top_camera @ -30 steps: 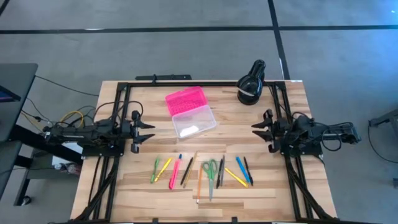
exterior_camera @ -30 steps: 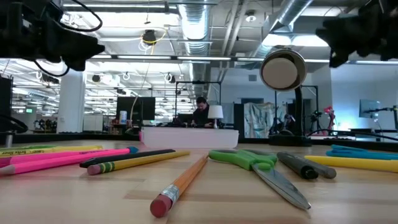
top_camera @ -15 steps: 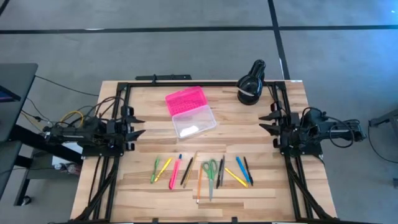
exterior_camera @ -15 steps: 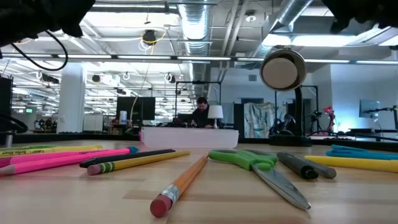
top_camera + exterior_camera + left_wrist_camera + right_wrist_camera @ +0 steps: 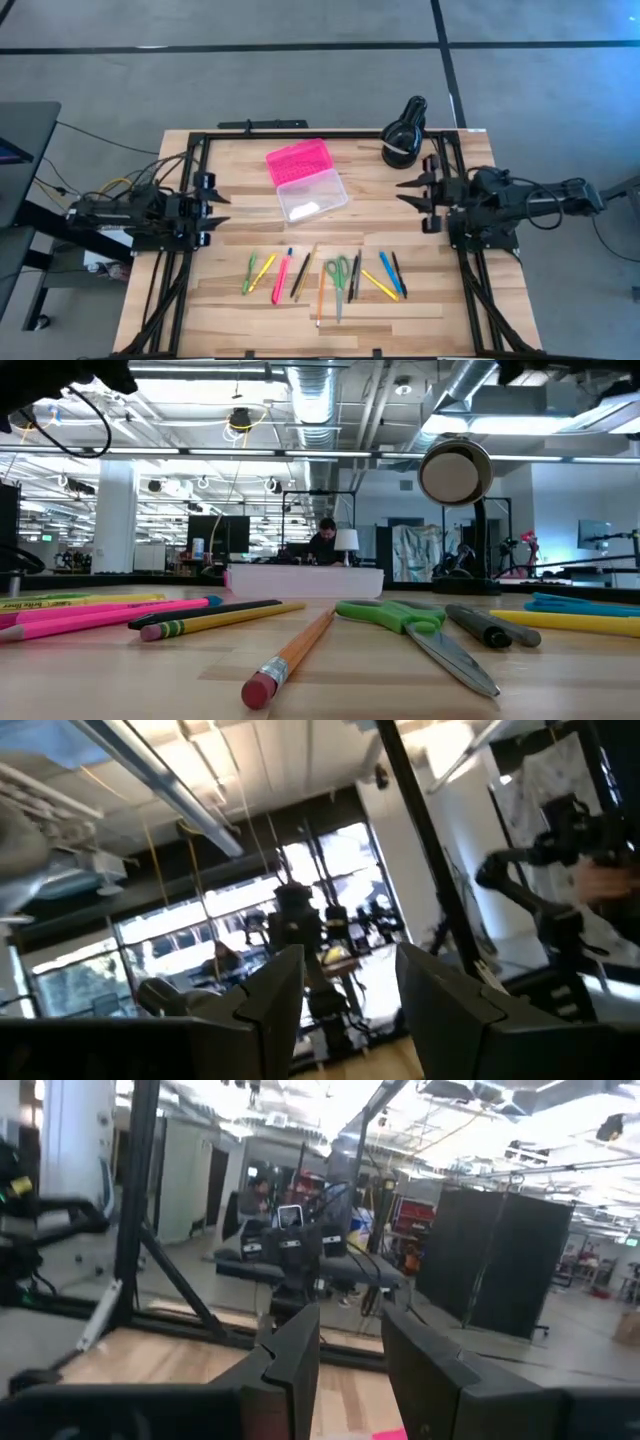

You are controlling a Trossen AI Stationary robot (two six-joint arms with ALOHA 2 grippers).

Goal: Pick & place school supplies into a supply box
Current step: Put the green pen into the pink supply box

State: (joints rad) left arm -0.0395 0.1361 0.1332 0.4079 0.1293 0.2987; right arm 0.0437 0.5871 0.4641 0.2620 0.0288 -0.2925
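The school supplies lie flat in a row near the table's front edge: pens, pencils and markers [image 5: 290, 275] and the green-handled scissors [image 5: 338, 272], with an orange pencil [image 5: 290, 657] nearest in the low view. The supply box stands behind them at mid-table, its pink lid [image 5: 298, 160] swung open beside the clear base [image 5: 312, 196]. My left gripper [image 5: 218, 205] hovers open over the table's left side. My right gripper [image 5: 405, 195] hovers open over the right side. Both wrist views show nothing between the fingers [image 5: 275, 1005] [image 5: 295, 1365].
A black rounded object with a white band [image 5: 403, 135] stands at the far right corner. A black frame [image 5: 300, 133] runs along the table's far and side edges. Bare wood lies between the box and the row of supplies.
Both grippers have risen from near the table and rolled at the wrist, the left one more than the right. In the low view both arms have climbed almost out of the top of the picture. The supplies and the box have kept still.
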